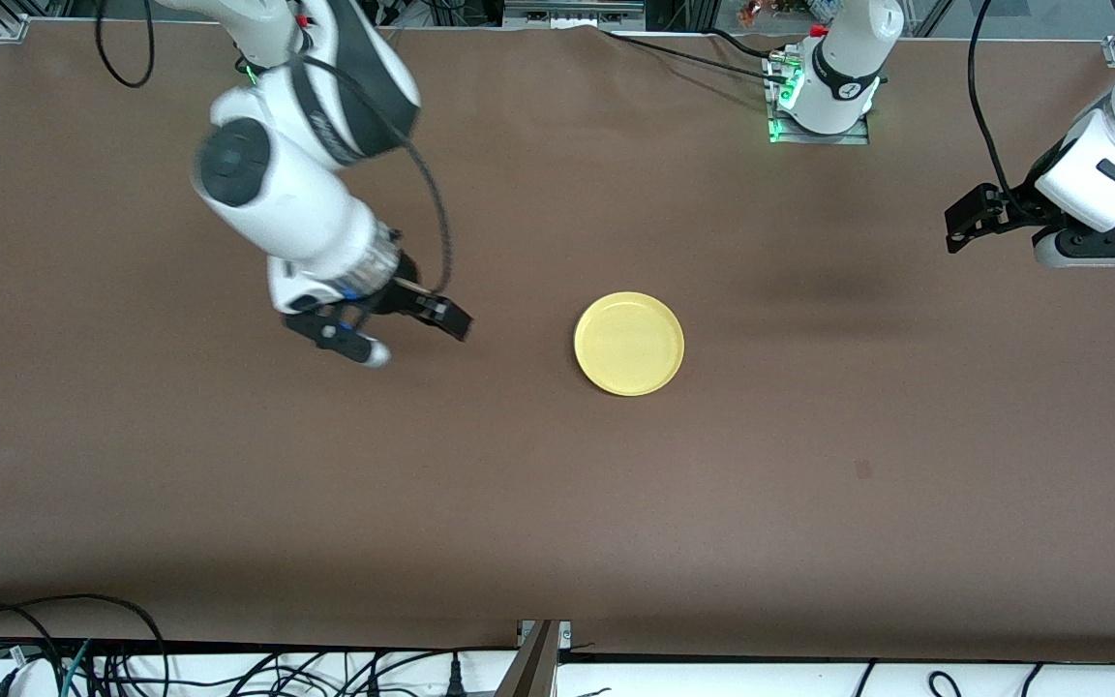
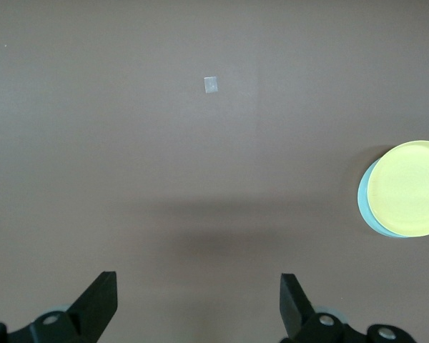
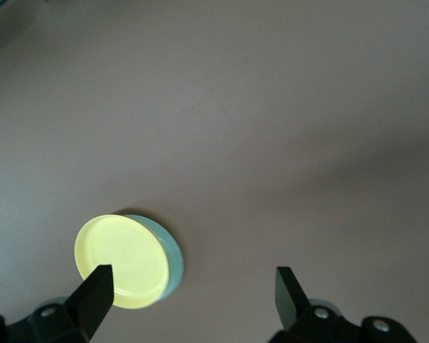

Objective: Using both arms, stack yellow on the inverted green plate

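The yellow plate lies right way up in the middle of the table, on top of the green plate. The green plate is hidden under it in the front view. Its rim shows beneath the yellow plate in the left wrist view and the right wrist view. My right gripper is open and empty, well above the table beside the stack, toward the right arm's end. My left gripper is open and empty, high over the left arm's end of the table. The yellow plate also shows in both wrist views.
The brown table is bare around the stack. A small pale patch lies on it, and a faint mark sits nearer the front camera. The left arm's base stands at the table's top edge. Cables hang along the bottom edge.
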Controlling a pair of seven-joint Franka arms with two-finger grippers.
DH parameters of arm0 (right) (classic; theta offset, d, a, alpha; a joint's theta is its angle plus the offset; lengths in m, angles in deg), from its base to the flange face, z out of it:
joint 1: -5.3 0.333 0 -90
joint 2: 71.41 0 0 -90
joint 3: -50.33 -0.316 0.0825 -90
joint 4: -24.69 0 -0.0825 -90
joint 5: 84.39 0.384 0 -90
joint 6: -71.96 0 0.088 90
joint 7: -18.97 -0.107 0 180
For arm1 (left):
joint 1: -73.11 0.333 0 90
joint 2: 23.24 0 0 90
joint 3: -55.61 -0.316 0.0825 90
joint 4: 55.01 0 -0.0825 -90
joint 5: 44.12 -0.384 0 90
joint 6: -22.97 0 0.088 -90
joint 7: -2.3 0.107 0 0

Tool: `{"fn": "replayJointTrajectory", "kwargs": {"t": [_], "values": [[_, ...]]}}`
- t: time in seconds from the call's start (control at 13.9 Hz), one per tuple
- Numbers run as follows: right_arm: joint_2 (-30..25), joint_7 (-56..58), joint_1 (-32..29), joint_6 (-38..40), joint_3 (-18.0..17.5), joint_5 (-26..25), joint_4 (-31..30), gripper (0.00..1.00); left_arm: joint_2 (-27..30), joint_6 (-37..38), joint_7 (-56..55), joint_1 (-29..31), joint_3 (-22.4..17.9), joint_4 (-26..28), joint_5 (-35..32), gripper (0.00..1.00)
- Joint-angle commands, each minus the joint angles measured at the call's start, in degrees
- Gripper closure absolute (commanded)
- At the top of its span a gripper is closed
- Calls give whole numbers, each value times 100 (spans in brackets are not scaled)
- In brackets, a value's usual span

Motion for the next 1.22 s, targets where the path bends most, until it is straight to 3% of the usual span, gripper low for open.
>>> {"fn": "replayJointTrajectory", "kwargs": {"t": [0.0, 0.07, 0.29, 0.43, 0.57, 0.79, 1.15], "values": [[-619, 942, 12, 1014, 580, 44, -88, 0, 64, 124, 98, 27, 37, -41, -89, 0], [-839, 1259, -372, 1366, 512, -8, -88, 0, 64, 125, 98, 19, 37, -41, -89, 0], [-1516, 2034, -1770, 1984, -453, -832, -141, 0, 64, 125, 89, 27, 37, -41, -89, 0], [-1684, 2419, -2315, 2361, -674, -1106, -132, 0, 64, 125, 89, 18, 46, -41, -98, 0], [-1834, 3096, -3069, 2389, -1252, -1571, -132, 0, 55, 125, 80, 18, 46, -50, -98, 0], [-1852, 3695, -3994, 2442, -1869, -1713, -132, 0, 37, 125, 63, 10, 63, -50, -98, 0], [-1817, 4109, -4058, 2451, -1923, -1916, -80, 0, -59, 177, 45, 1, 63, -164, -89, 0]]}}
